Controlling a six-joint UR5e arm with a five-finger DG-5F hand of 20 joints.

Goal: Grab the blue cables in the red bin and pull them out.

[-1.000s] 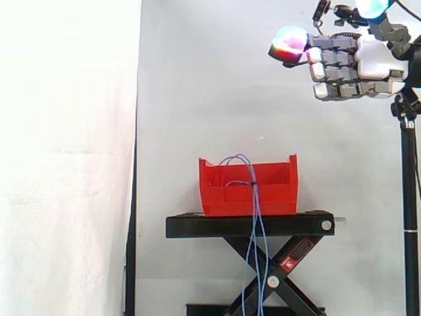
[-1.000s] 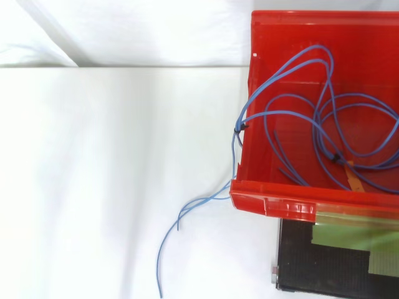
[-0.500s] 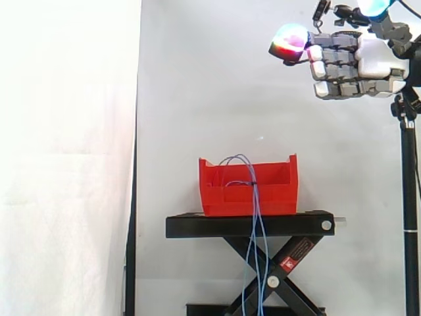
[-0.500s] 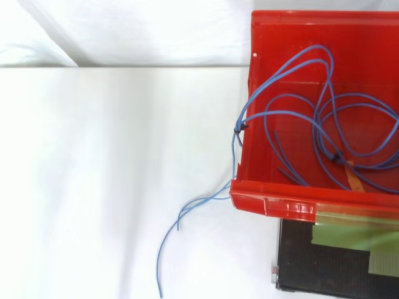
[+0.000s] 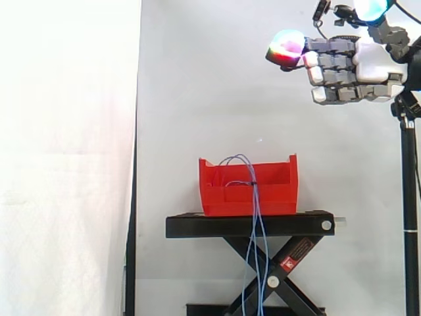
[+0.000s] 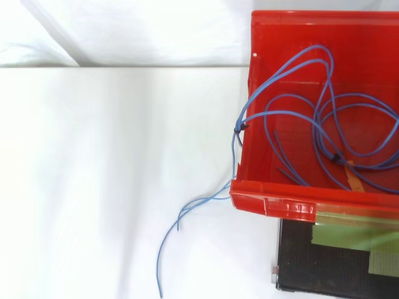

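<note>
- Side view first: the hand (image 5: 371, 62) hangs high in the upper right corner, well above the red bin (image 5: 276, 197) and off to its right.
- Its fingers reach out level toward the left, stretched rather than curled, with nothing between them. One fingertip (image 5: 287, 47) glows magenta and cyan out in front.
- So it is an empty, spread hand, well apart from everything below it.
- Down at the middle, the bin sits on the top plate of the black stand (image 5: 250, 226), with the white curtain (image 5: 66, 164) filling the left side.
- And there are the blue cables (image 5: 255, 217): a small loop rises just above the bin's rim, then several strands drop down the bin's near face.
- They pass in front of the stand's plate and its crossed legs, right down to the bottom edge.
- A small dark tie (image 5: 253, 184) pinches the strands together on the bin's face.
- A black pole (image 5: 409, 197) stands upright at the far right, under the hand.
- Top view now: inside the bin (image 6: 299, 205) the cables (image 6: 293, 118) lie in wide, overlapping loops across the floor.
- A bundle climbs over the bin's left wall, where the same tie (image 6: 239, 128) grips it.
- From there, loose ends trail away down and to the left over the white cloth (image 6: 112, 174).
- An orange strip (image 6: 354, 180) lies among the loops near the bin's lower wall.
- Below that wall, the stand (image 6: 336, 274) shows a patch of green tape (image 6: 355, 233).
</note>
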